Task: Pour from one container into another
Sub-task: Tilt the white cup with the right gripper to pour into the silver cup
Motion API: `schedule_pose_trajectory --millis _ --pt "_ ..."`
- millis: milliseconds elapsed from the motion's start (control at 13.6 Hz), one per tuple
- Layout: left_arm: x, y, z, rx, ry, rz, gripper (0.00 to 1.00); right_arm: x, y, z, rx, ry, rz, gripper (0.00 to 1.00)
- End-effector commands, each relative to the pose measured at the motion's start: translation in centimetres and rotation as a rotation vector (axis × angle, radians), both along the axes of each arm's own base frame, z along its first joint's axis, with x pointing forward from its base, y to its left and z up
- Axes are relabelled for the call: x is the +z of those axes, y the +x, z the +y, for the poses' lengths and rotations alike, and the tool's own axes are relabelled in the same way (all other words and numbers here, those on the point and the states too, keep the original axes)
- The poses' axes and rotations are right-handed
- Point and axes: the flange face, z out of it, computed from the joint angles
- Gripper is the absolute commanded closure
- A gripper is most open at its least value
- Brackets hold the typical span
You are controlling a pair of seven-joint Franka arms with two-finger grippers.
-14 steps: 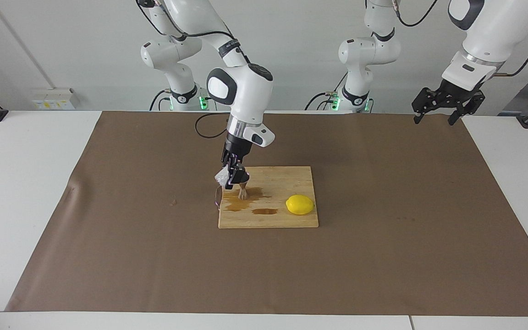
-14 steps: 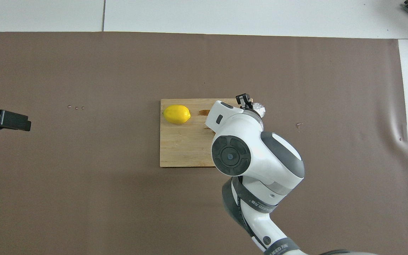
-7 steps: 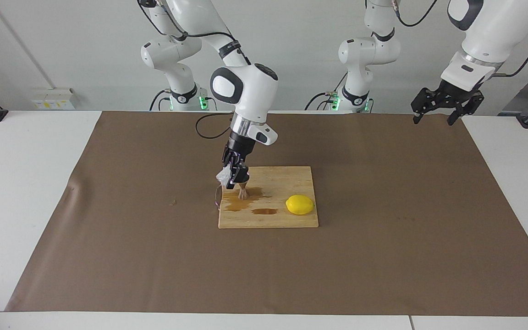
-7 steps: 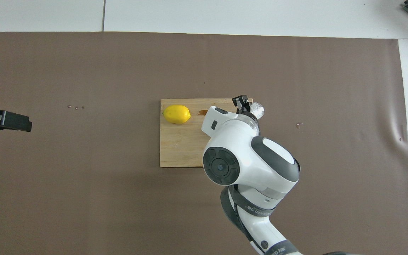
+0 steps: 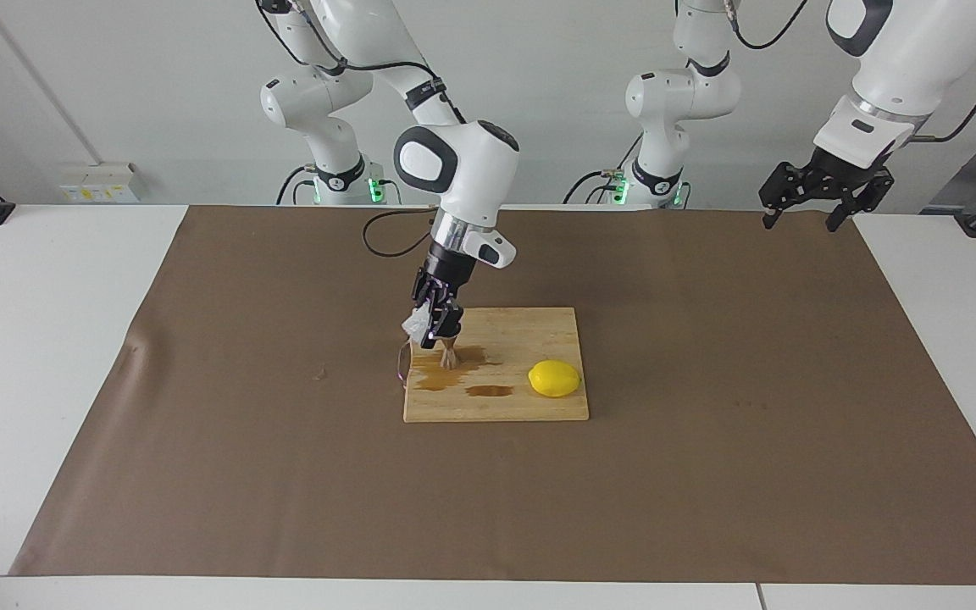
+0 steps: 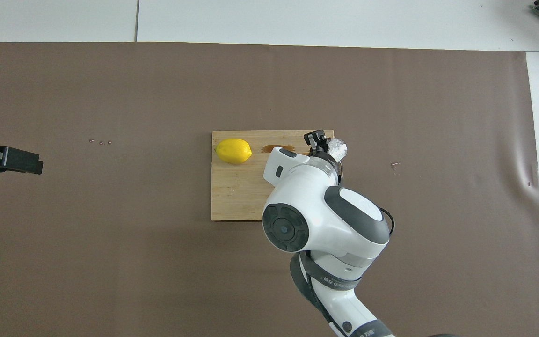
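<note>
In the facing view the right gripper (image 5: pixel 430 326) hangs over the right-arm end of the wooden cutting board (image 5: pixel 539 407), clenched on the tilted cut-glass tumbler (image 5: pixel 413 324). The steel jigger (image 5: pixel 449 354) stands upright on the board, just below and beside the tumbler, in a brown puddle (image 5: pixel 437 377); the tumbler's mouth seems to lean toward it, though its rim is hard to make out. A lemon (image 5: pixel 554 378) lies farther along the board. The left gripper (image 5: pixel 801 210) waits released, well apart, over the cloth's edge.

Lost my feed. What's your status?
Right gripper shut on tilted tumbler over jigger. Left gripper open, waiting. Spill on board.
</note>
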Motion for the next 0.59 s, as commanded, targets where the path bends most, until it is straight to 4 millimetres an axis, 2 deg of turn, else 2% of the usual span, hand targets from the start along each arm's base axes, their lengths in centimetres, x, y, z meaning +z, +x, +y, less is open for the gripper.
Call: schedule_pose_trajectory --millis 0,147,295,516 --pt "-0.07 -0.80 -0.54 -0.002 -0.002 -0.009 0.00 0.31 -0.63 -0.35 0.001 -0.005 -0.030 0.69" --pt "0.00 -0.78 -0.23 0.001 -0.002 -0.010 0.00 0.36 -0.61 -0.37 -0.001 -0.006 -0.030 0.69" --pt "0.12 -0.84 -0.78 -0.007 0.000 -0.010 0.00 0.52 -0.56 -0.31 -0.016 0.012 -0.026 0.69" --pt "0.12 -0.80 -0.31 0.002 0.000 -0.010 0.00 0.91 -0.03 -1.01 -0.115 0.128 0.006 0.69"
